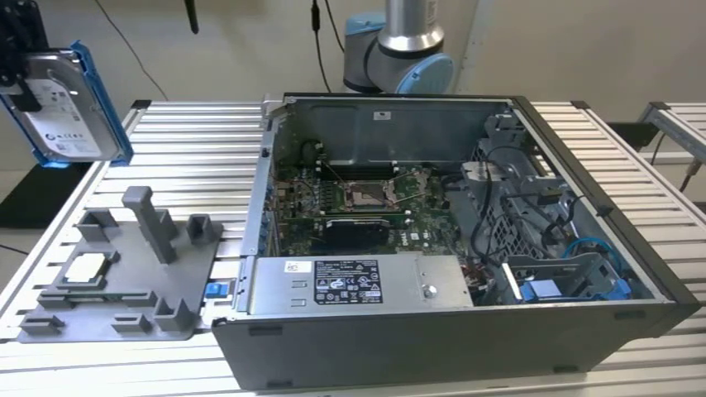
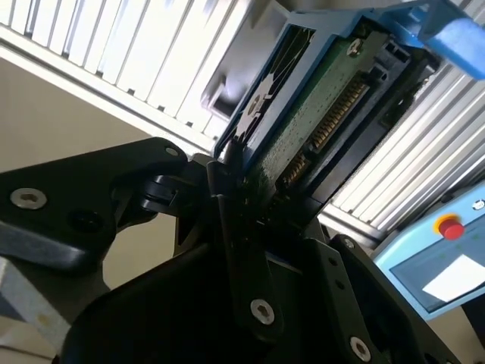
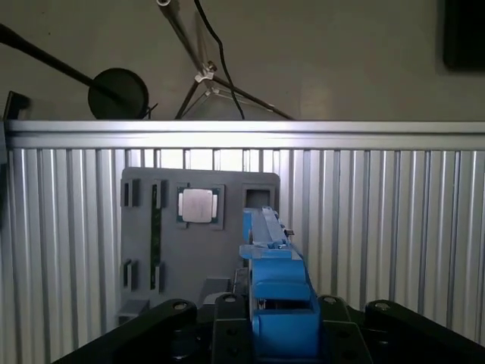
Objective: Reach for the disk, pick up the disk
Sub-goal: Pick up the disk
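Holding the disk [image 1: 69, 103] up in the air, at the far edge of the exterior view's left, well above the desk [image 1: 188, 145]. Clamped tight on the disk with the black tool [image 1: 20, 87]. Standing on its edge, white label facing out, bright blue frame all around it.

Showing in the second wrist view as the green underside of the disk [image 2: 318, 114], pinched by the tool [image 2: 258, 189] with its dark fingers [image 2: 235, 227] pressed against it. Showing in the first wrist view as the blue frame of the disk [image 3: 274, 277] poking out of the tool [image 3: 280, 303].

Lying flat on the desk under the disk, and not touching it, a grey holder [image 1: 132, 289] with posts and slots. Sitting in one pocket of it, a small square silver chip [image 1: 88, 267]. Same holder [image 3: 163, 250] and chip [image 3: 198, 205] in the first wrist view.

Just beside the holder, toward the exterior view's right, an open computer case [image 1: 617, 273]. Inside it, a circuit board [image 1: 353, 198] and a grey box [image 1: 353, 285] with a label. Behind the case, the blue and silver arm base [image 1: 398, 50].
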`<move>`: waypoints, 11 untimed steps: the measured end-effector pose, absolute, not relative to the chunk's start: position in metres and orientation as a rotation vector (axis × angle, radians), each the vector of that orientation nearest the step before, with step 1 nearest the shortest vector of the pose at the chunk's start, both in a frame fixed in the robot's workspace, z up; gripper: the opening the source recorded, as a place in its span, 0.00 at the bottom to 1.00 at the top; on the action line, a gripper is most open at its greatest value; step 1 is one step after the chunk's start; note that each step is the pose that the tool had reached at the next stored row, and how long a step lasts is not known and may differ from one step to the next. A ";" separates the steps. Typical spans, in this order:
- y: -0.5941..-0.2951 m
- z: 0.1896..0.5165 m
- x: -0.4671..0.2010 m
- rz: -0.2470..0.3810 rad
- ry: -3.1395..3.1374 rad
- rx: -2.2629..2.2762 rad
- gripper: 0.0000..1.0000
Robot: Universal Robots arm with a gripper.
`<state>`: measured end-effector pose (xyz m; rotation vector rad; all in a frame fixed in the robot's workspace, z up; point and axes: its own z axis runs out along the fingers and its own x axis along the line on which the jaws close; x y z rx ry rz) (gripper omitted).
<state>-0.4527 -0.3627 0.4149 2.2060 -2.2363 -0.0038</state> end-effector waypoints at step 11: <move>-0.363 0.421 -0.453 -0.003 -2.236 2.205 0.00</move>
